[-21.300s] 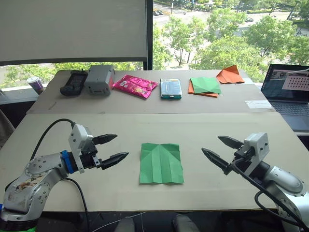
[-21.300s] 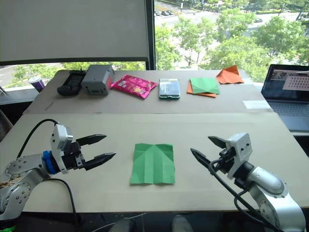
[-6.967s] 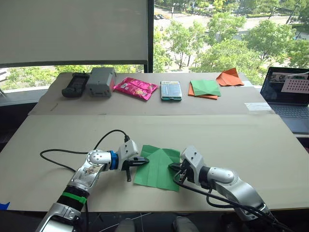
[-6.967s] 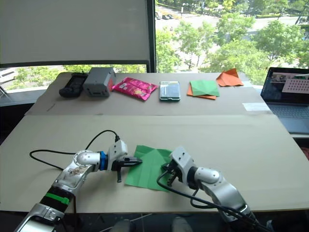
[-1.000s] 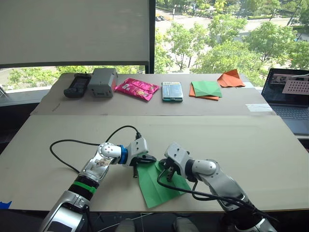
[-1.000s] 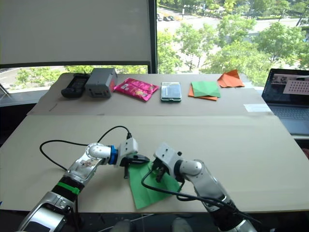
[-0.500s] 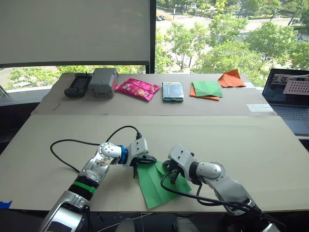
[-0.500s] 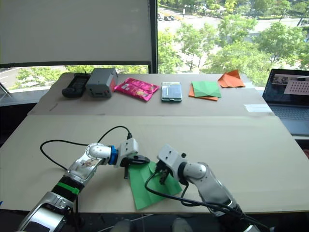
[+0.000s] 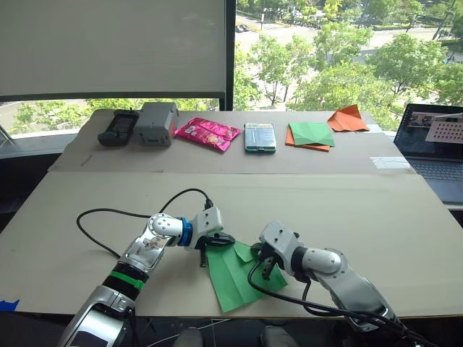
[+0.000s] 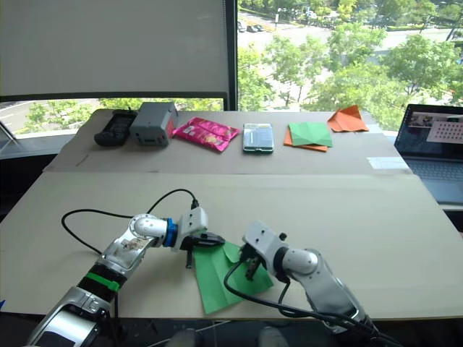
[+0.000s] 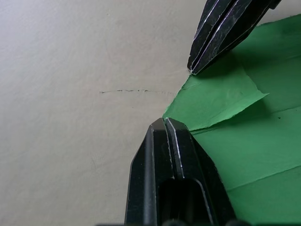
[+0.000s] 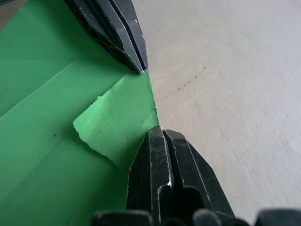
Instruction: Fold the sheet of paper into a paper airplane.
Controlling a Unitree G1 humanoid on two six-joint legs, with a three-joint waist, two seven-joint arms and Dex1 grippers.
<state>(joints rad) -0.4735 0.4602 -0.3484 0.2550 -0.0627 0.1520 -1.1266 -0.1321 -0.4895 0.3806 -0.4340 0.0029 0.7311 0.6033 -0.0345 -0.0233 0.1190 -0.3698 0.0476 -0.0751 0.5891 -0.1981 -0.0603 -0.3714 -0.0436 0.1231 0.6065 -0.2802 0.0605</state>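
**Small corner flap now folded on the green sheet**

Compared w/ half a second ago, a small flap at the top of the sheet of paper (image 9: 239, 273) is seen turned over, and the right tool (image 9: 265, 266) has been slid a bit toward the robot's right along that flap. One second ago the top edge was still being pushed. The sheet itself has hardly been moved on the counter (image 9: 376, 217). It is judged that an early fold is being pressed flat; the pointed plane shape is not made yet, so most of the task is left.

The sheet is lying flat near the front edge of the counter, turned at a slant, between the two arms. The left tool (image 9: 219, 241) is set at the sheet's top left corner, w/ one fingertip (image 11: 165, 123) touching the paper edge right by the flap; its two fingers are closed together, nothing held. The right tool is on the flap's other side, fingertips (image 12: 160, 134) at the paper's edge, also closed together, w/ nothing gripped. The flap is between both tools.
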